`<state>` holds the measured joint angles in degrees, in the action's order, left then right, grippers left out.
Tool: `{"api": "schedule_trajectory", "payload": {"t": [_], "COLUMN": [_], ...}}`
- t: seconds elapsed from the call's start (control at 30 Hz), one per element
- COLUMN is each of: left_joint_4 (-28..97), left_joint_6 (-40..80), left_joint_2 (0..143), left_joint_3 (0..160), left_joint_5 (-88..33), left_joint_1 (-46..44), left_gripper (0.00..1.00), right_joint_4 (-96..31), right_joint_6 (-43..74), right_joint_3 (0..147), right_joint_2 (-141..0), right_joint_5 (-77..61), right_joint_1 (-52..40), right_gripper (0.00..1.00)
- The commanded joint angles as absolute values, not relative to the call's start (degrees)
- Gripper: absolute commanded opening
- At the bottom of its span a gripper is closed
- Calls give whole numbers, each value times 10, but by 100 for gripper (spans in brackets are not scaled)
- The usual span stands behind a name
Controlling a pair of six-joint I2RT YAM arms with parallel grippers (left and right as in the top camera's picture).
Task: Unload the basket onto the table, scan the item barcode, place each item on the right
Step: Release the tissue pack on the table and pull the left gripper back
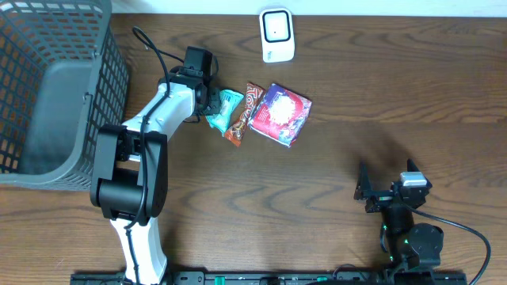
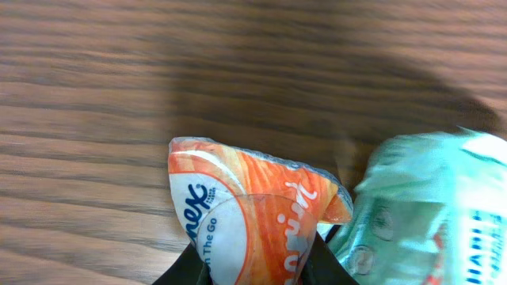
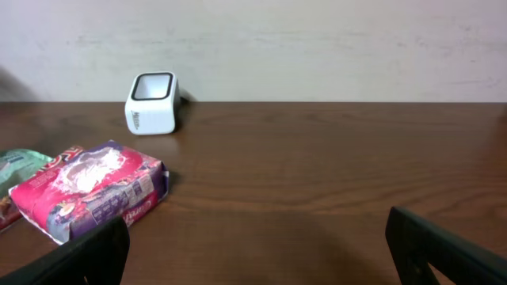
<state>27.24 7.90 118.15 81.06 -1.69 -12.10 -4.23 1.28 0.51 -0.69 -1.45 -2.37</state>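
Orange tissue pack (image 2: 238, 222), pinched between left fingers (image 2: 184, 274), just beside teal packet (image 1: 226, 107). Grey basket (image 1: 24, 47), far left of counter (image 1: 356, 95). Brown bar (image 1: 240, 117), then pink pack (image 1: 280, 113), right of teal packet. White scanner (image 1: 277, 36), back edge. Right fingers (image 3: 87, 253), spread wide, front right.

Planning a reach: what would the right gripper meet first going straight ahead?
Likely nothing: the right gripper faces bare table up to the wall. The scanner and pink pack lie left of its line.
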Motion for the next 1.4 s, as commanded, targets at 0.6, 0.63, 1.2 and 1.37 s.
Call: {"api": "schedule_trajectory", "payload": {"t": [0.6,0.63,1.2,1.37], "left_joint_4": [333,333,321,324], "left_joint_6": [111,110,96,84], "left_joint_2": [1117,1116,1023,990], "left_joint_3": [809,809,809,809], "left_joint_5": [-83,-70,-19,-18], "left_joint_1": [-163,-162,-144,-139], "left_gripper": [40,44,73,74], "right_joint_4": [-43,-43,-43,-43], "right_joint_6": [21,21,21,21], "right_joint_3": [3,3,3,4], "right_joint_2": [-4,-4,-4,-4], "right_joint_5": [-10,-10,-10,-10], "right_joint_1": [-23,-23,-23,-23], "right_gripper": [99,99,99,99]}}
